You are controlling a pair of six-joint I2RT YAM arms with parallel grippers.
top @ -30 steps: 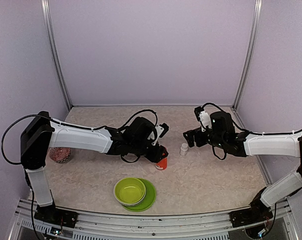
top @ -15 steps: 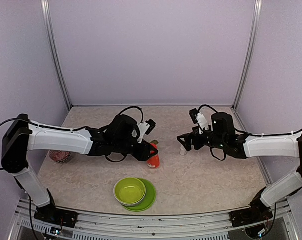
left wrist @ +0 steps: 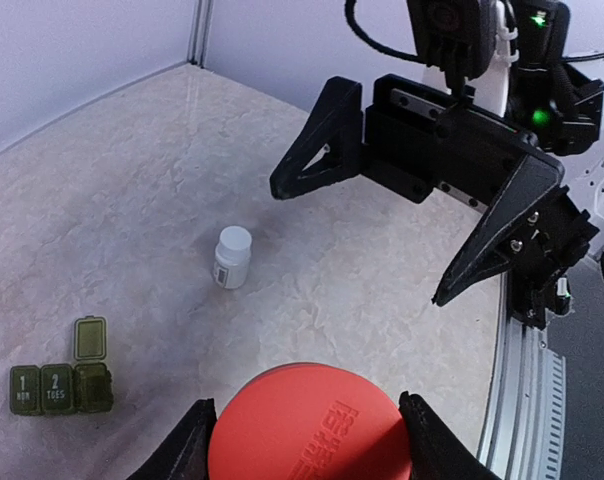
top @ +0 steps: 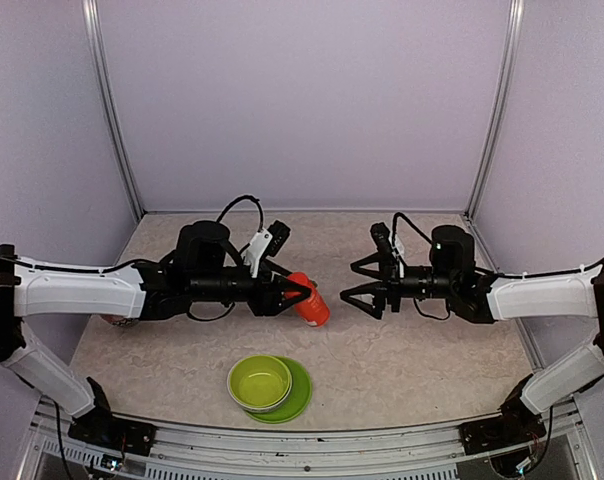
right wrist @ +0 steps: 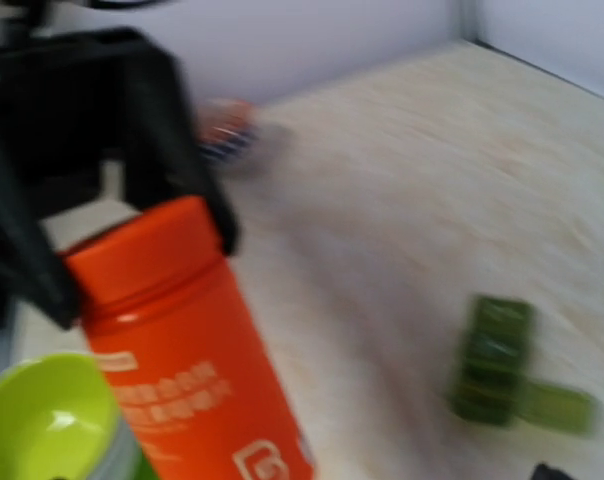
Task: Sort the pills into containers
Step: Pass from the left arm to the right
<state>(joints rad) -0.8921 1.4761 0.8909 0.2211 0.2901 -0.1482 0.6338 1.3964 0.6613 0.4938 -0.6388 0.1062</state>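
On the marbled table (top: 412,350), the left gripper (top: 300,292) clamped the tilted orange-red bottle (top: 310,300) near its cap. Facing it from the right, the right gripper (top: 349,281) stood spread wide and held nothing. A lime-green bowl (top: 260,380) sat on its plate (top: 300,398) at the near edge. Between the grippers, toward the far side, lay a small white bottle (left wrist: 232,257) and the containers (left wrist: 57,385), one lid (left wrist: 90,338) open.

An orange-red cylindrical plastic bottle (top: 309,300) hangs tilted above the beige marbled tabletop (top: 432,360). Toward the front edge, a lime-green bowl (top: 259,381) sits on a matching plate (top: 300,397). A small white capped bottle (left wrist: 232,257) stands upright. A blurred red patterned object (right wrist: 225,128), perhaps a cup, sits farther off.
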